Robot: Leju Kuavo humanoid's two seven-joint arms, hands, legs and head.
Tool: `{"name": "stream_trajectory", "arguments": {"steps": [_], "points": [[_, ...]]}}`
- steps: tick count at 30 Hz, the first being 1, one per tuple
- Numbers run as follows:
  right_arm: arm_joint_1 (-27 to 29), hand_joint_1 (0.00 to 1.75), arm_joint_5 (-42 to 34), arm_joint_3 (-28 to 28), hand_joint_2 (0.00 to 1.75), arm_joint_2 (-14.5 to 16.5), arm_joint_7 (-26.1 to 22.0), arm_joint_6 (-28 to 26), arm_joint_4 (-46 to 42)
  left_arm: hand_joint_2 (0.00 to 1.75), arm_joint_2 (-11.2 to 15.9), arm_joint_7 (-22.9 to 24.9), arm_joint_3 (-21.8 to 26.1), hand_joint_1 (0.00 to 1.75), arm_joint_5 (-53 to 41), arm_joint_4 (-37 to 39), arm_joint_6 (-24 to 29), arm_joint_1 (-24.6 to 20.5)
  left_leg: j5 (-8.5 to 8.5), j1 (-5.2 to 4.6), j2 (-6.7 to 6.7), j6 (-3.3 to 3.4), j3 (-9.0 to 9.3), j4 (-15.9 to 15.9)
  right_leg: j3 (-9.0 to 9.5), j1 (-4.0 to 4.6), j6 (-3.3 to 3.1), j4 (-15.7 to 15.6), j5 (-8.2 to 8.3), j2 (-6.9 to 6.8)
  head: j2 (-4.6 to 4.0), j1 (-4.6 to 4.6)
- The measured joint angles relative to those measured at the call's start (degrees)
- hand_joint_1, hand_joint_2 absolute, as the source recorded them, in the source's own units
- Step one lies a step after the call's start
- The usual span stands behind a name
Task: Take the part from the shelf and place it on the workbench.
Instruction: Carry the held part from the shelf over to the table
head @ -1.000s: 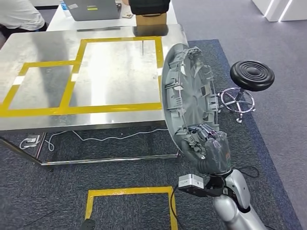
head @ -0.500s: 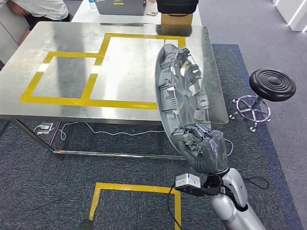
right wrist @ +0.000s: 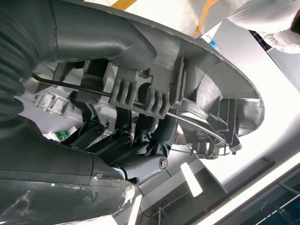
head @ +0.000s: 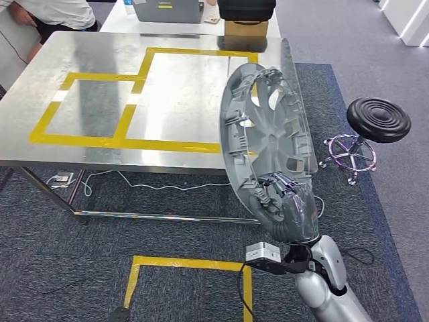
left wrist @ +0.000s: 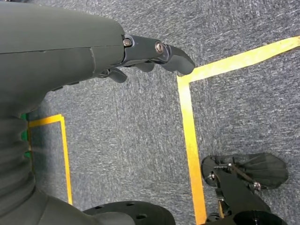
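Right hand [head: 289, 213] grips the part [head: 264, 137] by its lower rim, near the workbench [head: 76, 144] edge; probably light, stiff plastic with breakable clips. Left hand [left wrist: 106, 51] hangs empty, fingers extended.

The part [head: 263, 144], a round grey plastic wheel cover with spokes and clip tabs around its ribbed inner rim, stands nearly upright on edge, its hollow back side showing, held at its lower rim above the carpet before the steel table's [head: 101, 144] near right corner.
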Motion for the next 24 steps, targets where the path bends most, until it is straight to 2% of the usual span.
{"name": "stream_trajectory", "arguments": {"steps": [7, 12, 14, 15, 16, 18, 19, 20, 21, 23, 24], "points": [[-0.1, 1.75, 0.0, 0.0, 1.75, 0.0, 0.0, 0.0, 0.2, 1.75, 0.0, 0.1, 0.0, 0.0, 0.0, 0.0, -0.1, 0.0, 0.01, -0.01, 0.0, -0.02, -0.01, 0.0, -0.05, -0.02, 0.02, 0.1, 0.01, 0.0, 0.0, 0.01], [-0.1, 1.75, 0.0, 0.0, 1.75, 0.0, 0.0, 0.0, 0.2, 1.75, 0.1, 0.6, 0.0, 0.0, 0.0, 0.0, -0.1, 0.1, -0.29, -0.48, -0.01, 0.71, -0.07, 0.1, 0.08, -0.47, 0.67, -0.1, 0.08, -0.12, 0.0, -0.04], [-0.1, 1.75, 0.0, 0.0, 1.75, 0.0, 0.0, 0.0, 0.2, 1.75, 0.1, 0.6, 0.0, 0.0, 0.0, 0.0, -0.1, 0.1, -0.01, -0.23, -0.07, 1.17, 0.32, -0.6, -0.13, -0.59, 1.02, 0.2, -0.32, 0.29, 0.0, 0.01], [-0.1, 1.75, 0.0, 0.0, 1.75, 0.0, 0.0, 0.0, 0.2, 1.75, 0.1, 0.6, 0.0, 0.0, 0.0, 0.0, -0.1, 0.0, 0.13, -0.05, -0.12, 1.39, 0.56, -0.9, -0.69, -0.61, 1.15, 1.5, -1.18, 0.85, 0.0, 0.1], [0.0, 1.75, 0.0, 0.1, 1.75, 0.0, 0.0, 0.0, 0.1, 1.75, 0.1, 0.6, 0.0, 0.0, 0.0, 0.0, -0.1, 0.0, 0.23, 0.13, -0.19, 1.57, 0.77, -1.1, -1.94, -0.64, 1.24, 4.2, -2.67, 1.53, 0.0, 0.24], [0.1, 1.75, 0.0, 0.1, 1.75, 0.0, 0.0, 0.0, 0.2, 1.75, 0.1, 0.6, 0.0, 0.0, 0.0, 0.0, 0.0, -0.2, 0.15, 0.14, -0.37, 1.69, 0.85, -1.2, -5.8, -0.64, 1.36, 12.1, -6.33, 2.45, 0.0, 0.46], [0.2, 1.75, 0.0, 0.1, 1.75, 0.0, 0.0, 0.0, 0.2, 1.75, 0.1, 0.6, 0.0, 0.0, 0.0, 0.0, 0.0, -0.2, 0.09, 0.15, -0.5, 1.68, 0.9, -1.1, -7.55, -0.67, 1.43, 15.4, -7.34, 2.57, 0.0, 0.5], [0.3, 1.75, 0.0, 0.1, 1.75, 0.0, 0.0, 0.0, 0.3, 1.75, 0.1, 0.6, 0.0, 0.0, 0.0, 0.0, 0.0, -0.2, 0.01, 0.2, -0.67, 1.58, 0.98, -1.1, -8.39, -0.72, 1.51, 16.8, -7.22, 2.6, 0.0, 0.51], [0.3, 1.75, 0.0, 0.1, 1.75, 0.0, 0.0, 0.0, 0.3, 1.75, 0.1, 0.6, 0.0, 0.0, 0.0, 0.0, 0.0, -0.1, -0.1, 0.3, -0.88, 1.4, 1.11, -1.0, -8.07, -0.83, 1.6, 15.7, -5.94, 2.6, 0.0, 0.5], [0.3, 1.75, 0.0, 0.1, 1.75, 0.0, 0.0, 0.0, 0.4, 1.75, 0.0, 0.6, 0.0, 0.0, 0.0, 0.0, 0.0, -0.1, -0.55, 0.61, -1.32, 0.68, 1.33, -0.6, -4.7, -1.19, 1.97, 8.4, -1.93, 2.71, 0.0, 0.53], [0.3, 1.75, 0.0, 0.1, 1.75, 0.0, 0.0, 0.0, 0.4, 1.75, 0.1, 0.6, 0.0, 0.0, 0.0, 0.0, 0.0, -0.1, -0.82, 0.67, -1.5, 0.22, 1.29, -0.2, -2.99, -1.32, 1.95, 4.9, -0.61, 2.97, 0.0, 0.64]]}}
